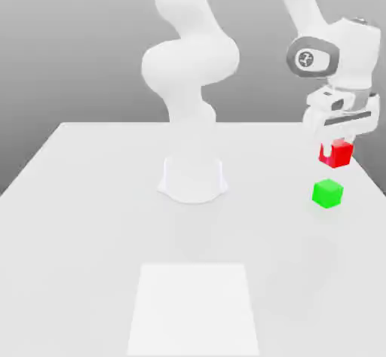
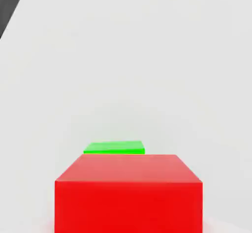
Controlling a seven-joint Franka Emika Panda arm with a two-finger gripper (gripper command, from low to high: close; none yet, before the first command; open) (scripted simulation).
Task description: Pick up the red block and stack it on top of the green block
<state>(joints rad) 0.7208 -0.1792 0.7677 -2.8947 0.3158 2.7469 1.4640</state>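
Exterior view showed the gripper (image 1: 338,138) clamped on the red block (image 1: 336,154), which hung clear of the table (image 1: 90,220), above the green block (image 1: 328,193) and slightly toward the exterior view's right of it, with a visible gap between the two cubes. The green block rested on the table, well to the exterior view's right of the arm's base (image 1: 193,178). Judged from this, the pick-up was complete; alignment over the green block, descent and release remained. Hand view showed the red block (image 2: 129,192) near the camera with the green block (image 2: 114,147) partly visible beyond it. Being a cube, the red block had no long axis; it hung level, its faces roughly parallel to those of the green block.
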